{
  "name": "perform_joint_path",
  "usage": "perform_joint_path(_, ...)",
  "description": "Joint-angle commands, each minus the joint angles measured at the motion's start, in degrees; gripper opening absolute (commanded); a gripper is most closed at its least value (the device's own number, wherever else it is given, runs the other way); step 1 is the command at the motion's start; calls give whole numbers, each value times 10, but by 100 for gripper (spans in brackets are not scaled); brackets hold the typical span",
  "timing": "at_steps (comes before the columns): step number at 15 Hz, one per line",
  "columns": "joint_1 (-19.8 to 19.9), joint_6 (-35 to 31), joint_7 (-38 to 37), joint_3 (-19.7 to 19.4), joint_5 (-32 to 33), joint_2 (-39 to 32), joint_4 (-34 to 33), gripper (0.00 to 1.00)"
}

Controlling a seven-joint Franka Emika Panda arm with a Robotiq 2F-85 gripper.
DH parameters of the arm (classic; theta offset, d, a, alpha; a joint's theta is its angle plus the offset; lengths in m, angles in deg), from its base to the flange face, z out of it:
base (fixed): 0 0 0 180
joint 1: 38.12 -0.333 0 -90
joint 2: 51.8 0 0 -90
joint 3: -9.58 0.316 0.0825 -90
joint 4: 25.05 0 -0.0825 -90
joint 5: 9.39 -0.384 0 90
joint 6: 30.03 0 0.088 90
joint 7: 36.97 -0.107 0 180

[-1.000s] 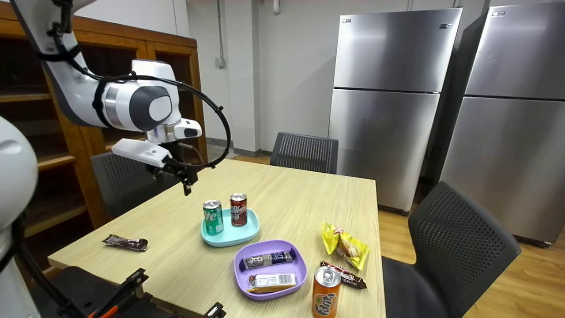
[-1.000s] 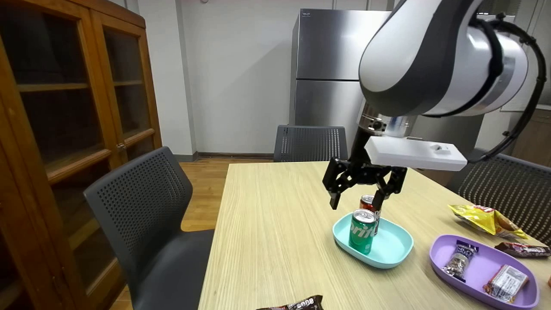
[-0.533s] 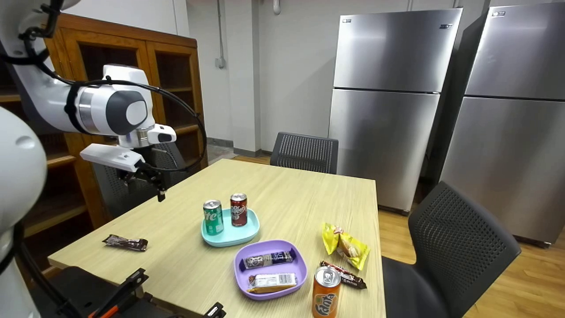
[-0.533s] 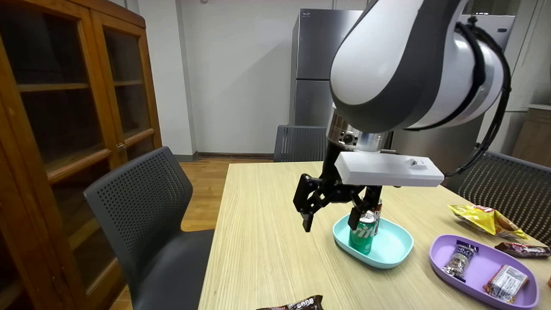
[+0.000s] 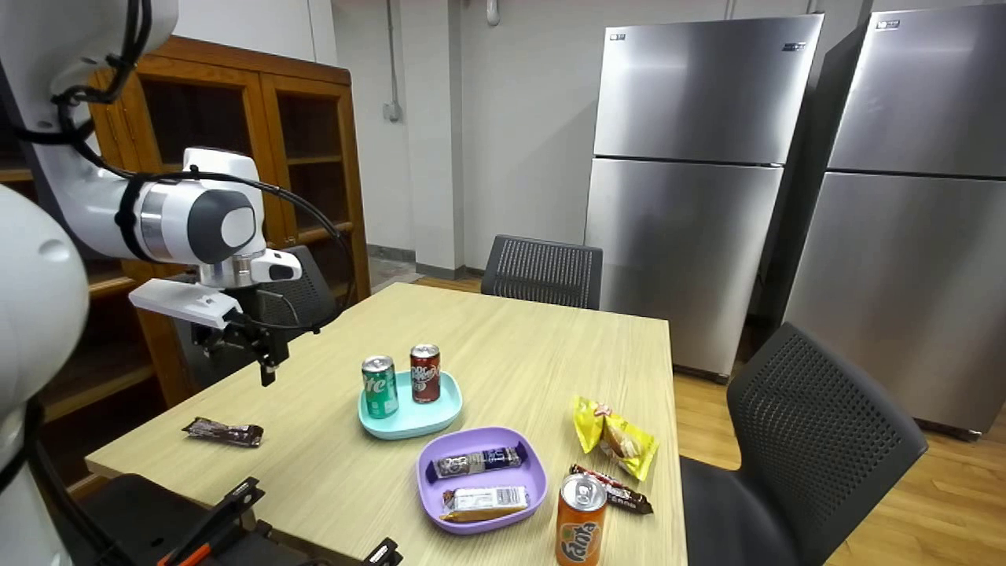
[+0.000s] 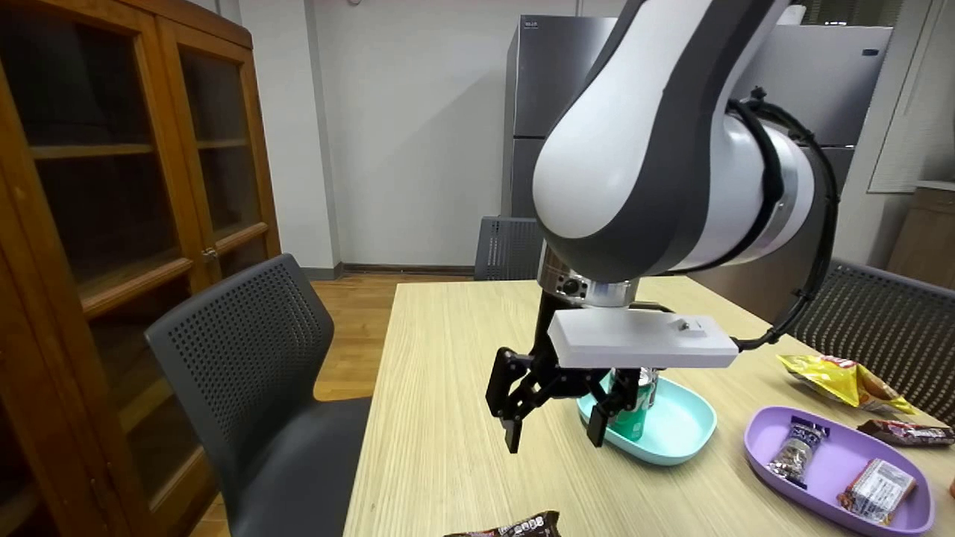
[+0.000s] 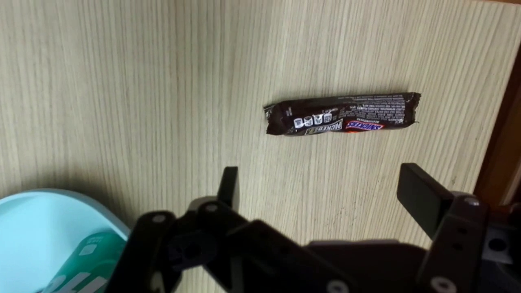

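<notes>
My gripper (image 7: 319, 179) stands open with nothing between its fingers, above the table. In the wrist view a dark brown Snickers bar (image 7: 342, 114) lies flat beyond the fingertips, apart from them. That bar (image 5: 223, 432) rests near the table's edge in an exterior view, below the gripper; elsewhere the frame's bottom cuts off part of the bar (image 6: 515, 528). A teal tray (image 7: 24, 219) holds a green Sprite can (image 5: 380, 389) and a dark red Dr Pepper can (image 5: 425, 376), both upright. In an exterior view the gripper (image 6: 554, 438) partly hides both cans.
A purple tray (image 5: 515, 475) beside the teal one holds two wrapped bars. Past it are a yellow snack bag (image 5: 617, 436), another brown bar (image 5: 629, 497) and an orange Fanta can (image 5: 581, 519). Chairs (image 5: 809, 424) surround the table; a wooden cabinet (image 6: 160, 261) stands alongside.
The arm has swung away from the cans and come down toward the Snickers bar. The gripper has stayed open. Objects on the table have not moved.
</notes>
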Motion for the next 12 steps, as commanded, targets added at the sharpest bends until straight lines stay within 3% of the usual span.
perform_joint_path(1, -20, 29, 3, -7, 39, -31, -30, 100)
perform_joint_path(7, -33, 29, 28, -11, 85, -75, -60, 100)
perform_joint_path(12, -30, 32, 108, -11, 133, -108, -85, 100)
